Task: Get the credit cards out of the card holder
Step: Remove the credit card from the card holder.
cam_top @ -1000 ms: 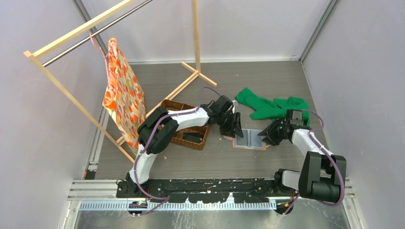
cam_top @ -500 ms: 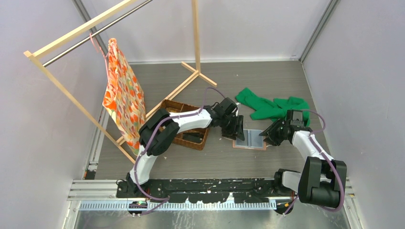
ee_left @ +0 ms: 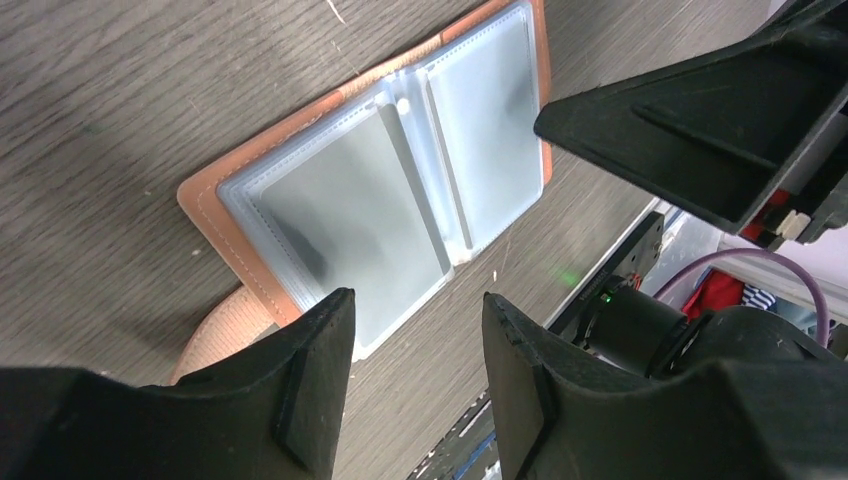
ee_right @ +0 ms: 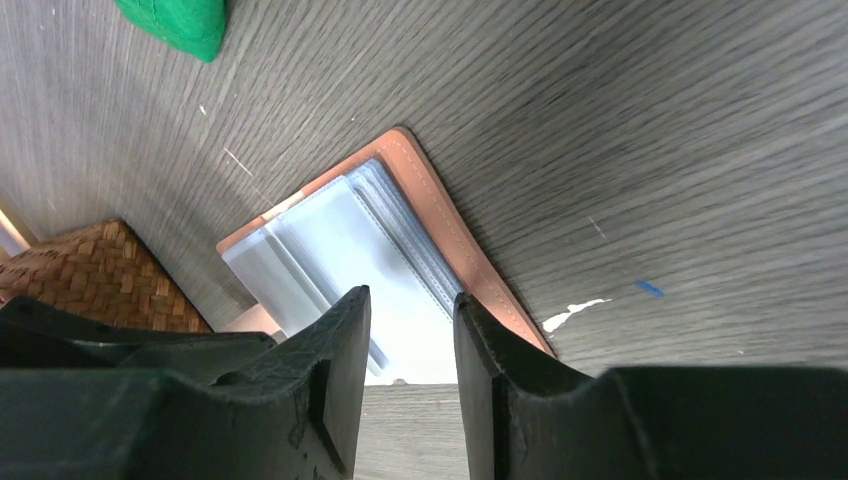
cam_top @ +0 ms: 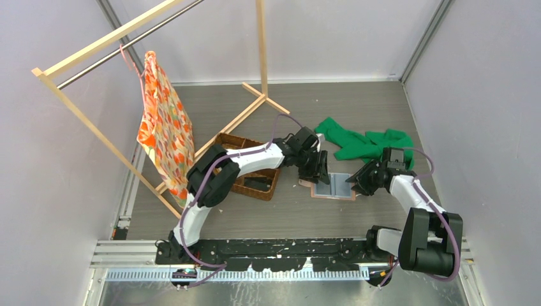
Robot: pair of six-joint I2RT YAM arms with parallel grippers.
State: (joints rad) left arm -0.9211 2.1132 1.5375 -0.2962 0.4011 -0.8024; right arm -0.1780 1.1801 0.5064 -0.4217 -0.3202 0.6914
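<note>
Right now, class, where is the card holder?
The card holder lies open on the table right of centre in the top view, between the left gripper and right gripper, right of the woven basket.

Salmon tan, green and orange set against grey wood grain

The card holder point(cam_top: 333, 186) is seen in salmon-tan with pale stitching, its sleeves point(ee_left: 370, 205) frosted grey-white. The cloth point(cam_top: 363, 143) is shown plain bright green, the hanging fabric point(cam_top: 164, 124) orange with a pale mottled print, the basket point(cam_top: 255, 185) brown and woven, and the table point(cam_top: 287, 210) grey and wood-grained.
</note>
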